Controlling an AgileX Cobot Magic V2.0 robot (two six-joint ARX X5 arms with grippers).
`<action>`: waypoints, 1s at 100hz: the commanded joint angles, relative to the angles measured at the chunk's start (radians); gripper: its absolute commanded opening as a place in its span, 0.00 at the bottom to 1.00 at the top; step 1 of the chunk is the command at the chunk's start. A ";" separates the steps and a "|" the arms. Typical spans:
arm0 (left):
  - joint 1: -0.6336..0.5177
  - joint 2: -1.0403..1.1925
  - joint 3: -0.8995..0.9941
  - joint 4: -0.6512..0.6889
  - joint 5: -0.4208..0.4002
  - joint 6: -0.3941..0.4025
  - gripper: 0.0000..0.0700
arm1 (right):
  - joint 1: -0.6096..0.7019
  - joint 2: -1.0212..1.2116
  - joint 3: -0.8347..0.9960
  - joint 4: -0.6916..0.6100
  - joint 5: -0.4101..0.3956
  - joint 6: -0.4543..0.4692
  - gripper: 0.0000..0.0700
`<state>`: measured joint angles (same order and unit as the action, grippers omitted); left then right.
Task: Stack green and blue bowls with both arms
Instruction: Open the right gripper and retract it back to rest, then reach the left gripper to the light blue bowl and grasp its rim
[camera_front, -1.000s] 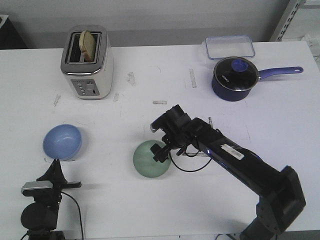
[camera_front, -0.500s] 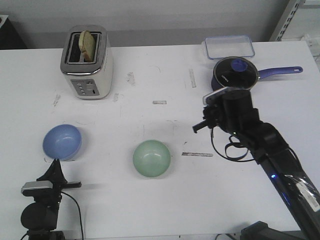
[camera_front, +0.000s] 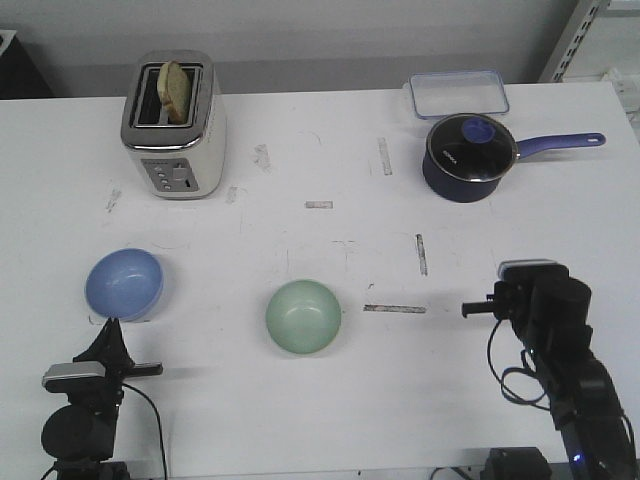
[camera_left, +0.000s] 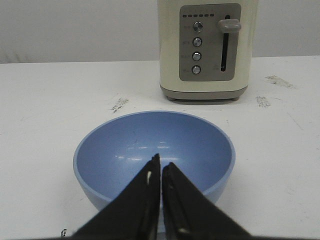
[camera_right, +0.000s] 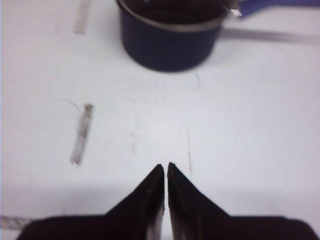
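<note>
Arms low at near table edge, both jaws pressed together, empty.

Toaster (camera_front: 174, 125) with bread (camera_front: 177, 88), navy saucepan (camera_front: 470, 157) before clear container (camera_front: 458, 93).

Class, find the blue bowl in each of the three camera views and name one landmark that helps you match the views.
Front view: the blue bowl sits on the left side of the table, in front of the toaster.
Left wrist view: it fills the centre, just beyond the shut jaws, toaster behind it.
Right wrist view: not in it; only the saucepan shows.
Shared landmarks: the toaster links front and left wrist views; the saucepan links front and right wrist views.
</note>
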<state>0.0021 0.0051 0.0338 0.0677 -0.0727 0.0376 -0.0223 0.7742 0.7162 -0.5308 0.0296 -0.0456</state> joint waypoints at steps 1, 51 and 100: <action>0.000 -0.002 -0.021 0.025 0.002 -0.004 0.00 | -0.003 -0.051 -0.049 0.031 -0.003 0.000 0.00; 0.000 0.074 0.294 0.102 0.002 -0.004 0.00 | -0.003 -0.237 -0.167 0.103 -0.003 0.000 0.00; 0.001 0.789 1.106 -0.466 0.002 0.003 0.24 | -0.003 -0.236 -0.167 0.127 -0.003 0.000 0.00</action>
<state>0.0021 0.7204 1.1000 -0.3538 -0.0727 0.0360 -0.0257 0.5343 0.5507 -0.4187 0.0269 -0.0456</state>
